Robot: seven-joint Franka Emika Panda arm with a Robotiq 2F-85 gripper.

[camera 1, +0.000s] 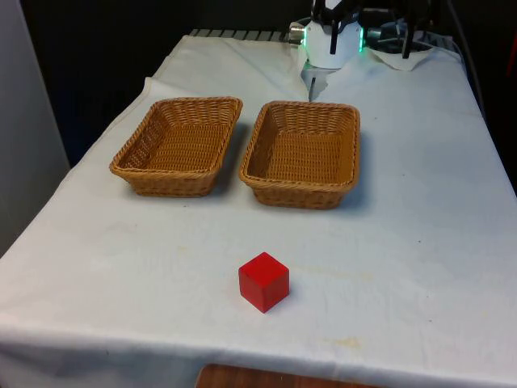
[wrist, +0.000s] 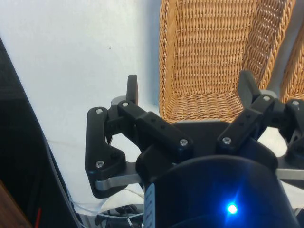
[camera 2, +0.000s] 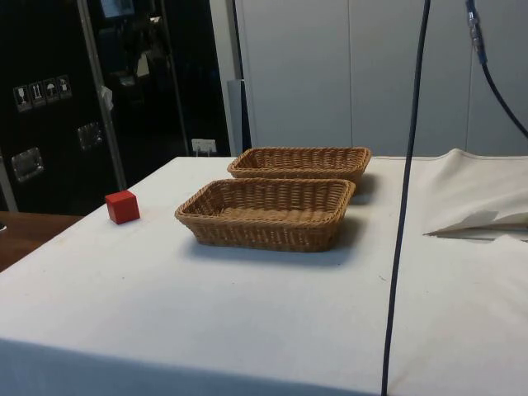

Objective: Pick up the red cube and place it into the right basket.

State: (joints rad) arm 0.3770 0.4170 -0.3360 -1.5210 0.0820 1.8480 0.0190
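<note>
The red cube [camera 1: 263, 280] [camera 2: 122, 206] sits on the white cloth near the table's front edge, in front of the gap between two wicker baskets. The right basket [camera 1: 302, 153] [camera 2: 264, 213] [wrist: 213, 57] stands beside the left basket [camera 1: 179, 145] [camera 2: 301, 161] [wrist: 292, 47]. My gripper [camera 1: 315, 81] [wrist: 190, 86] hovers just behind the right basket's far rim, far from the cube. Its black fingers [wrist: 132, 89] are spread wide apart, open, with nothing between them.
A rumpled fold of cloth [camera 2: 483, 216] lies at the robot's end of the table. A dark cable [camera 2: 404, 206] hangs down close to the side camera. A brown wooden surface [camera 1: 266, 377] shows below the table's front edge.
</note>
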